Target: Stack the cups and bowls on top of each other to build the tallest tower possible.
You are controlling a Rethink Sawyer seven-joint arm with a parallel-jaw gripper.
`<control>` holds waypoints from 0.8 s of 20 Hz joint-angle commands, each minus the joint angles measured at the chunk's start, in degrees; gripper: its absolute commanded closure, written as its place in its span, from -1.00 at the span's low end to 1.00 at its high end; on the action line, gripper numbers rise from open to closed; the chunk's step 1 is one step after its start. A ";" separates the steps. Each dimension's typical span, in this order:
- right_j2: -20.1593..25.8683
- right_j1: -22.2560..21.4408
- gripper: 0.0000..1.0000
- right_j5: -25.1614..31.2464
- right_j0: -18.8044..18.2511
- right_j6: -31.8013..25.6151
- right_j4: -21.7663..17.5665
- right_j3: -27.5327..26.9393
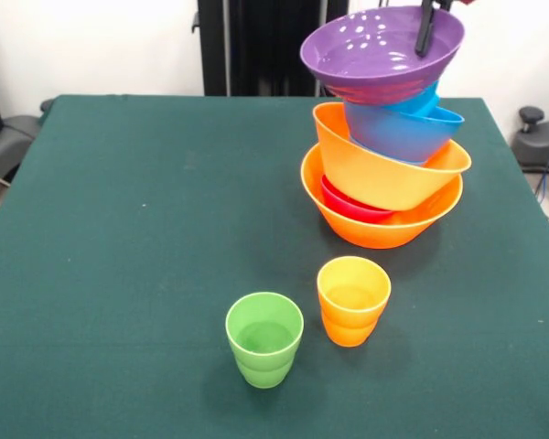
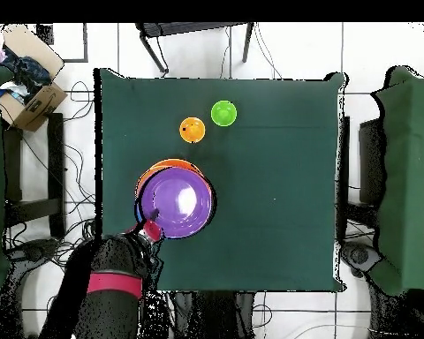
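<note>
Two cups, green cup [image 1: 264, 338] and orange cup [image 1: 352, 299], wait on the table [image 1: 119, 229] while the hand [image 1: 427, 26] reaches down inside the purple bowl [image 1: 375, 50] just above the leaning tower [image 1: 384, 174], which might topple.

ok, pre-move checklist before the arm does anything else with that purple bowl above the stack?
1. Purple bowl sits on top of the tower: not yet, just above it, tilted.
2. Tower straight: not ok; the bowls nest at different angles and the pile leans.
3. Gripper state: cannot tell; its tip reaches down inside the purple bowl near the rim, grip not visible.
4. Base orange bowl flat on the table: ok as far as visible.
5. Green cup and orange cup upright, clear of the tower: ok.
6. Blue bowl location: in the tower, just under the purple bowl.
</note>
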 commanded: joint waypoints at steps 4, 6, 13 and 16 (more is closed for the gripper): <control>1.70 4.15 1.00 -1.38 -0.88 6.52 3.50 -0.95; 1.99 3.96 1.00 -1.30 -1.22 5.85 4.06 -0.66; 2.67 3.47 1.00 -0.56 -1.89 4.30 4.94 -0.43; 3.06 3.12 1.00 -0.22 -2.04 3.74 5.47 -0.23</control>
